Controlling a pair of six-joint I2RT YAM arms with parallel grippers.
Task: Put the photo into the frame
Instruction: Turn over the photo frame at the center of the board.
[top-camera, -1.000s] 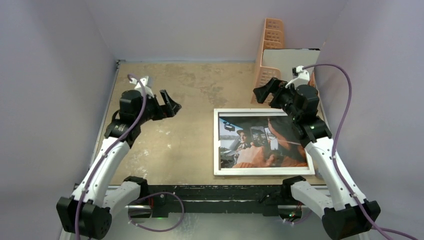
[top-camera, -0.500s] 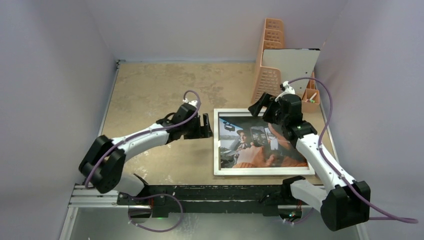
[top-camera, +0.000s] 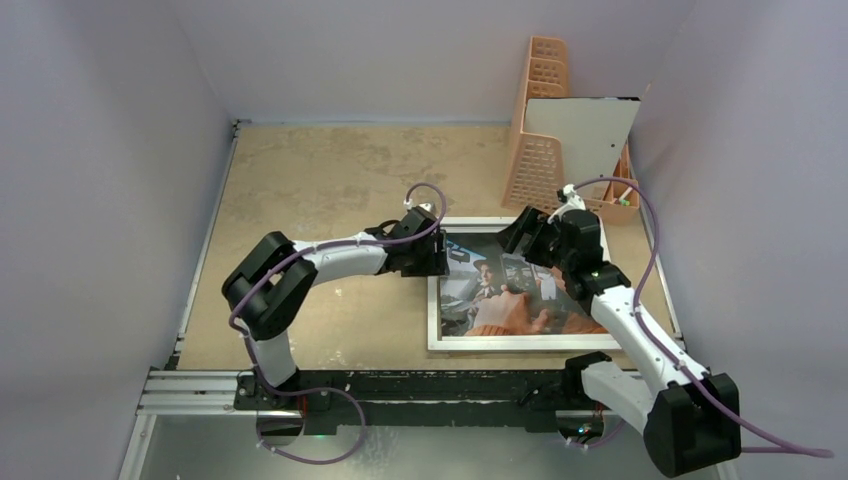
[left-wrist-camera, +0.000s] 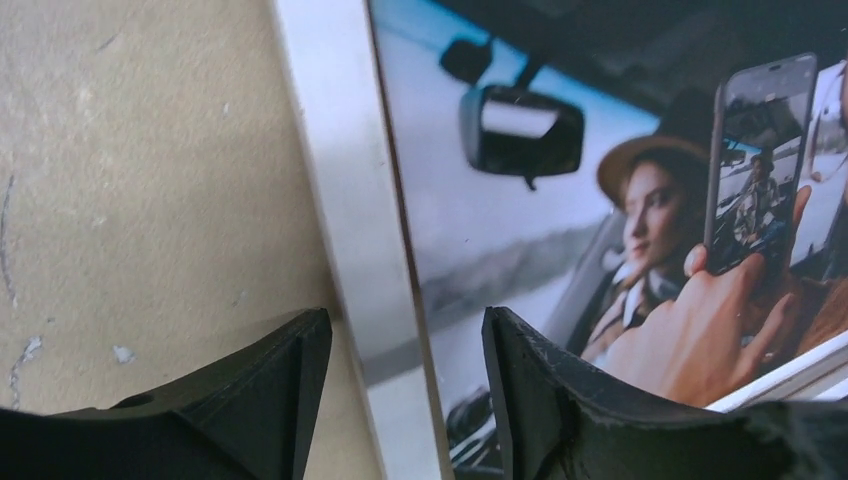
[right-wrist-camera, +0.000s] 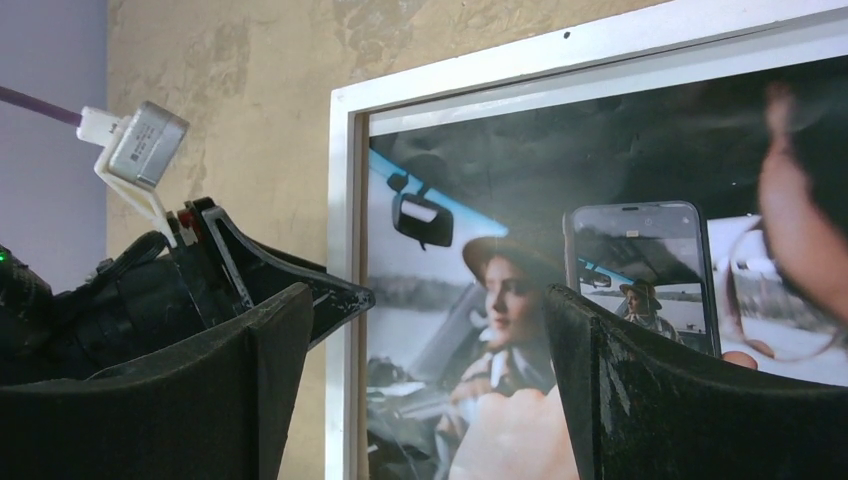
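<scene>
Left gripper (left-wrist-camera: 405, 330), spread, straddles the flat white frame (left-wrist-camera: 335, 150); right gripper (right-wrist-camera: 430, 300) gapes above the glossy photo (right-wrist-camera: 480, 180).

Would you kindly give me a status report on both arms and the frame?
Left gripper open, astride left rim of frame. Right gripper open over the photo. Nothing blocking.

one frame (top-camera: 433, 300), one photo (top-camera: 478, 300), one orange basket (top-camera: 537, 160), one board (top-camera: 582, 125), two grippers (top-camera: 436, 256) (top-camera: 512, 238).
</scene>
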